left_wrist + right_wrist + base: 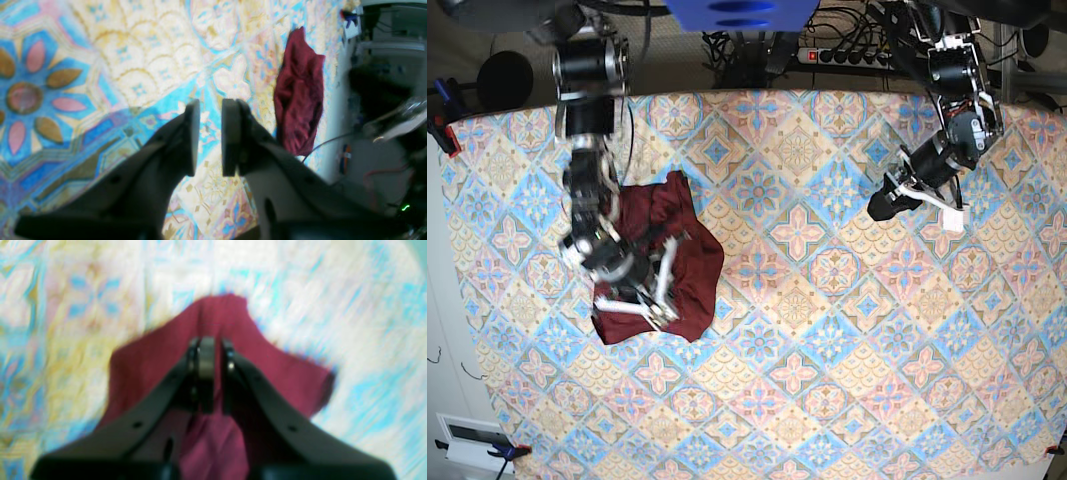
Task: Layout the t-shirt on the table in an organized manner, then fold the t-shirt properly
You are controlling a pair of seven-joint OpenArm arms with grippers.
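A power strip [847, 55] with cables [727, 45] plugged in is lying behind the far edge, a blue panel [739, 12] is hanging above it, a black round object [505, 78] is sitting at the far corner, and clamps [442, 128] are gripping the cloth's edges.

Base: overhead, looking straight down on the whole table [827, 300].
Left wrist: behind its pincer [210, 136], oblique.
Right wrist: close above t-shirt [150, 366], which all views share.
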